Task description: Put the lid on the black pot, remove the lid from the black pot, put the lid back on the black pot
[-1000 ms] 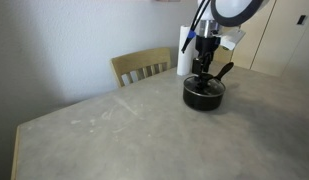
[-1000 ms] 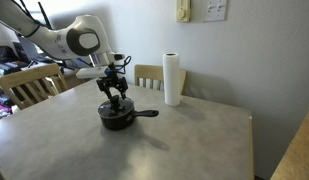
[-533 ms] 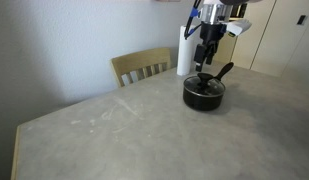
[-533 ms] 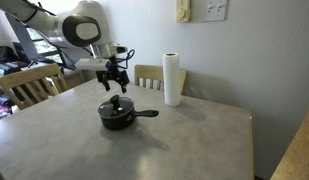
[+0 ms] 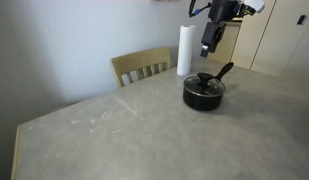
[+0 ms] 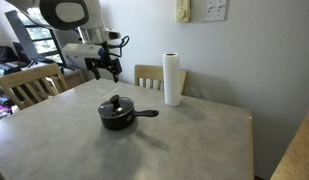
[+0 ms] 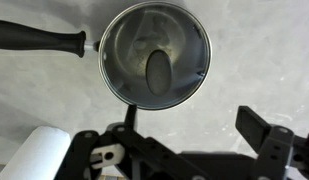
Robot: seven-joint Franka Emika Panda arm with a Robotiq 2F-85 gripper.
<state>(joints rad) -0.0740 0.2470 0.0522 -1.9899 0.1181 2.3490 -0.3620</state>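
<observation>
The black pot (image 5: 203, 94) stands on the grey table, also in the other exterior view (image 6: 117, 117) and at the top of the wrist view (image 7: 112, 75). The glass lid (image 7: 154, 55) with its black knob (image 7: 155, 70) sits on the pot; its knob shows in both exterior views (image 5: 202, 80) (image 6: 116, 101). The pot's long black handle (image 7: 39, 38) points to the left in the wrist view. My gripper (image 5: 210, 42) (image 6: 106, 68) (image 7: 194, 125) is open and empty, raised well above the pot and apart from the lid.
A white paper-towel roll (image 5: 184, 50) (image 6: 173, 79) stands upright behind the pot; its end shows in the wrist view (image 7: 34, 155). Wooden chairs (image 5: 142, 66) (image 6: 32, 85) stand at the table's edges. The grey tabletop (image 5: 124, 125) spreads wide towards the front.
My gripper has let go of the lid's knob and risen straight up from the pot, from touching the lid to well above it. The lid stays on the pot.
</observation>
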